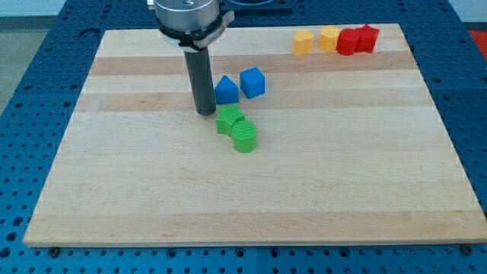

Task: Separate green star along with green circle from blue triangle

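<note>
This is a robotics lab bench. A pale wooden board (251, 190) fills most of the frame, resting on a blue perforated mounting table (30, 106) whose regular grid of holes shows along the left, right and bottom edges. At the top centre, a metal robot flange (188, 17) carries 1 dark rod (202, 80) down to the board.

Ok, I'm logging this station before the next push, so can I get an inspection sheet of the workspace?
Surface: pale wooden board, flat on a blue perforated bench.
Job's things: green star touching green circle; blue triangle just above the star.
Clutter: blue cube beside the triangle; two yellow blocks and two red blocks at the view's top right.
Grippers: none; my tip sits left of the star and triangle.
Cables: nothing seen.
Surroundings: grey floor beyond the bench at the top corners, something red at the right edge.
</note>
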Motion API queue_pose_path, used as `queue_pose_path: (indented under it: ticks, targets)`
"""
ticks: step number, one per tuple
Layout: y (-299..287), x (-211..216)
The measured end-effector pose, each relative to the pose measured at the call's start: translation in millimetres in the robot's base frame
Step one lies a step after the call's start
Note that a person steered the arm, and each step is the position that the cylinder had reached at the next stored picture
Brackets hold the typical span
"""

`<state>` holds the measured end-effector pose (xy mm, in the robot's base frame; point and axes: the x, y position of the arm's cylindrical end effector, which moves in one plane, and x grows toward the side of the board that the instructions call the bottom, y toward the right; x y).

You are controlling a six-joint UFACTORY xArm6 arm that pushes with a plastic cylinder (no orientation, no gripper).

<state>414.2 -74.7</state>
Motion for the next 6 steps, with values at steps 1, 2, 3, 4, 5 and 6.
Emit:
queue_pose_path:
  ticks: [1,2,3,4,5,6]
  targets:
    - [45,19]
    - [45,24]
    - [64,18]
    - [78,16]
    - [72,-5]
    - [66,-28]
